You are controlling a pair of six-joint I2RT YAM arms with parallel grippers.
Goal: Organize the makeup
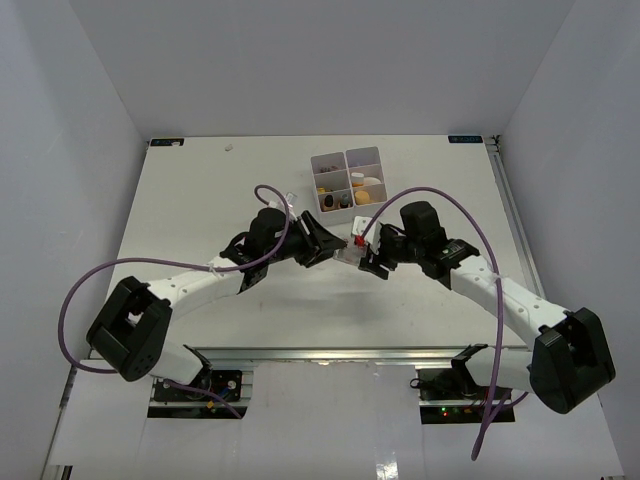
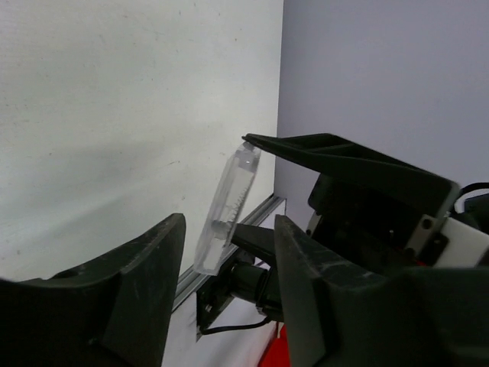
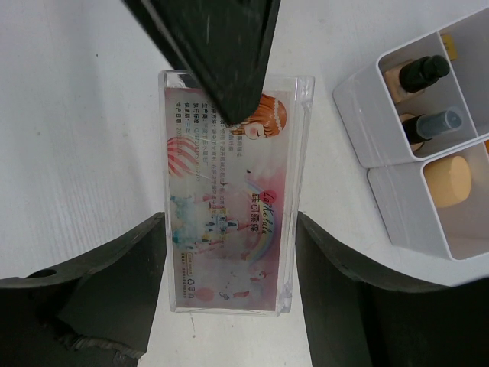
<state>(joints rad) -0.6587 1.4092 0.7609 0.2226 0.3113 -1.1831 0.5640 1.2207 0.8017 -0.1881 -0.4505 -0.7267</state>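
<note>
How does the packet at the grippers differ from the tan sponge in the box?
Shape: the clear packet is flat and rectangular; the tan sponge is rounded. Look: the packet is see-through with pink print; the sponge is plain and opaque. Place: the packet sits outside the white box, between the fingers of the right gripper; the sponge is already in a compartment. Both are makeup items.

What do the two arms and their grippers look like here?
The left arm and right arm have white links and bulky black joint housings. A loose purple cable runs along each: left cable, right cable. The left gripper and right gripper are black, with two broad, wedge-shaped matte fingers. Few markings show.
</note>
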